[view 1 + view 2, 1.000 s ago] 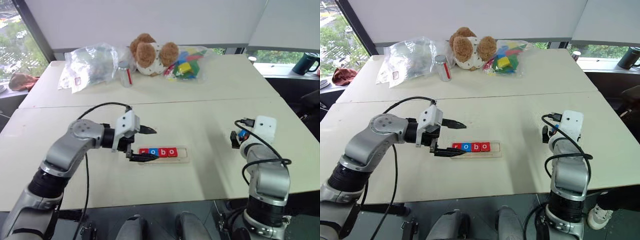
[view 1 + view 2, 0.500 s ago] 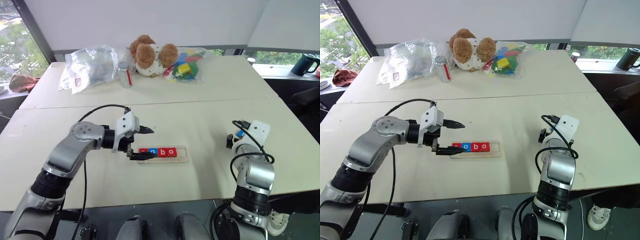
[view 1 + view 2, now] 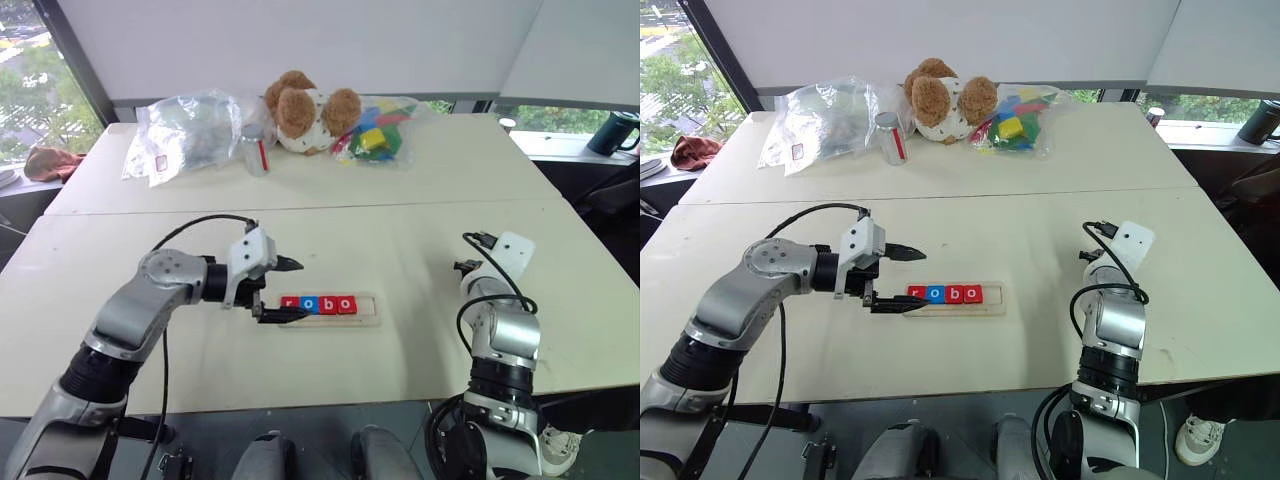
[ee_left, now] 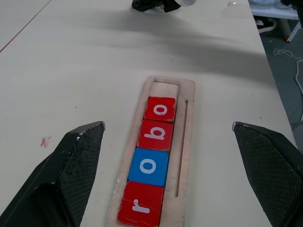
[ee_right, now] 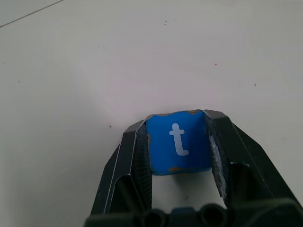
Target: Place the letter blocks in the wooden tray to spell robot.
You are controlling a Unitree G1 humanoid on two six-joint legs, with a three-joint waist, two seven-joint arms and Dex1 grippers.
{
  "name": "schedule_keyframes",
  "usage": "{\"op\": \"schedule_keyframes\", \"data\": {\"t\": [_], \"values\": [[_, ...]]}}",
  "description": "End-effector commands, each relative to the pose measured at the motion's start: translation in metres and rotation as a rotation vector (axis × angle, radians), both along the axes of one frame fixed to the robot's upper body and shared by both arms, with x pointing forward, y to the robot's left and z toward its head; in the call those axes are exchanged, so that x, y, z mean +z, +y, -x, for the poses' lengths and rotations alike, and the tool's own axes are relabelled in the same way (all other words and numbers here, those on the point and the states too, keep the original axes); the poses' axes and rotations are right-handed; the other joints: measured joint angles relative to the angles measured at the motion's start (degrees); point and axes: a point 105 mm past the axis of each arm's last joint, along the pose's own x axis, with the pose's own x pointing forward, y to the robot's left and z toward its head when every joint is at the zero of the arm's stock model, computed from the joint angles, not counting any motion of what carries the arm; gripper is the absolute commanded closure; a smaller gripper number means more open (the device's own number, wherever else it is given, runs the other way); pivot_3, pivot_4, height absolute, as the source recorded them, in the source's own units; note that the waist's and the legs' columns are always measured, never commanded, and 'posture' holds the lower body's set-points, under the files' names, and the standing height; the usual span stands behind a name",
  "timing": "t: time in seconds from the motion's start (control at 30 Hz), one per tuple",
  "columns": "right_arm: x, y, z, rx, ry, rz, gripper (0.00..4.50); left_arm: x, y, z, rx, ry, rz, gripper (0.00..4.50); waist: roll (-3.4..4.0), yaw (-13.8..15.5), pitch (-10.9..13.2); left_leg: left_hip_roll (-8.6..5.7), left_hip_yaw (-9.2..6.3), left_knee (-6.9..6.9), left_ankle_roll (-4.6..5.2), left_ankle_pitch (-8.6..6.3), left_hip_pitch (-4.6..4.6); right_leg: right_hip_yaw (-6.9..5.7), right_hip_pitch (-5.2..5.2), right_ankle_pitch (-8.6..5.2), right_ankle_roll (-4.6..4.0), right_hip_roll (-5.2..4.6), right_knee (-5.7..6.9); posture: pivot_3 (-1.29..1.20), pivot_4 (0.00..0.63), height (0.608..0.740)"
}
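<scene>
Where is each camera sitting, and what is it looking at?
Left eye view: on the head, looking down at the table; both arms show, left gripper by the tray.
Right eye view: beside it, same scene, both arms again.
Left wrist view: on the left wrist, looking along open jaws at the tray with r, o, b, o.
Right wrist view: on the right wrist, looking at the t tile clamped in the right gripper.
Shared: the eye views and the left wrist view all show the tray.
</scene>
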Motion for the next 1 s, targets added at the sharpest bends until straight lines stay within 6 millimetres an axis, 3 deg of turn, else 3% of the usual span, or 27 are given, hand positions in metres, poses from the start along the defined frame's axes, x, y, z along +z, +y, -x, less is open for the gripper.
{"op": "schedule_keyframes", "data": {"t": [0.03,0.13,0.3,0.57,0.6,0.73,0.77,0.87,0.93,1.0], "values": [[0.016,0.019,0.003,0.144,-0.032,0.025,3.30,0.012,0.000,0.000,-0.018,-0.062,-0.008,0.00,0.00,0.0,0.0,0.00,-0.01,-0.01,0.00,0.00,0.00,0.00,0.00,0.00,0.00,0.00,-0.01,0.00,0.150,0.740],[0.026,0.053,0.024,0.318,-0.035,0.002,3.30,0.013,0.005,-0.003,-0.021,-0.066,-0.025,0.00,0.04,-0.1,0.0,0.03,-0.03,-0.11,0.01,-0.01,-0.06,0.00,-0.11,-0.01,-0.01,0.04,-0.01,0.00,0.150,0.740],[0.016,0.081,0.058,0.432,0.035,-0.050,3.30,0.013,0.008,-0.007,-0.022,-0.071,-0.036,0.00,0.06,-0.1,0.0,0.07,-0.04,-0.14,0.04,-0.02,-0.08,0.00,-0.12,-0.01,-0.01,0.12,-0.08,0.00,0.150,0.740],[0.002,0.088,0.058,0.421,0.078,-0.081,3.30,0.012,0.004,-0.004,-0.043,-0.066,-0.037,0.00,0.05,0.0,0.0,0.05,-0.04,-0.07,0.04,-0.03,-0.08,-0.05,-0.04,-0.01,-0.01,0.09,-0.19,0.00,0.150,0.740],[0.000,0.089,0.059,0.421,0.086,-0.091,2.25,0.012,0.004,-0.004,-0.044,-0.065,-0.038,0.00,0.05,0.0,0.0,0.05,-0.04,-0.08,0.04,-0.03,-0.08,-0.04,-0.04,-0.01,-0.01,0.10,-0.20,0.00,0.150,0.740],[0.009,0.091,0.058,0.451,0.069,-0.077,0.26,0.015,0.009,-0.005,-0.037,-0.066,-0.041,0.00,0.05,0.1,0.0,0.05,-0.04,-0.08,0.04,-0.03,-0.08,-0.04,-0.04,-0.01,-0.01,0.08,-0.21,0.00,0.150,0.740],[0.017,0.089,0.057,0.464,0.047,-0.055,0.03,0.016,0.012,-0.005,-0.035,-0.067,-0.044,0.00,0.05,0.1,0.0,0.05,-0.04,-0.07,0.05,-0.03,-0.08,-0.04,-0.03,-0.01,-0.01,0.07,-0.22,0.00,0.150,0.740],[0.046,0.083,0.053,0.534,-0.026,0.017,0.03,0.018,0.022,-0.006,-0.029,-0.062,-0.056,0.00,0.07,0.1,0.1,0.01,-0.03,-0.06,0.06,-0.04,-0.09,-0.05,-0.03,-0.01,-0.01,0.03,-0.24,0.00,0.150,0.740],[0.065,0.084,0.048,0.673,-0.071,0.035,0.03,0.020,0.028,-0.006,-0.032,-0.057,-0.073,0.00,0.07,0.0,0.1,0.02,-0.03,-0.08,0.07,-0.04,-0.09,-0.08,-0.03,-0.01,-0.01,0.04,-0.26,0.00,0.150,0.740],[0.080,0.090,0.046,0.924,-0.092,0.041,0.03,0.022,0.033,-0.004,-0.047,-0.050,-0.087,0.00,0.08,0.0,0.1,0.04,-0.03,-0.10,0.09,-0.05,-0.09,-0.14,-0.03,-0.01,-0.01,0.08,-0.30,0.00,0.150,0.740]]}}
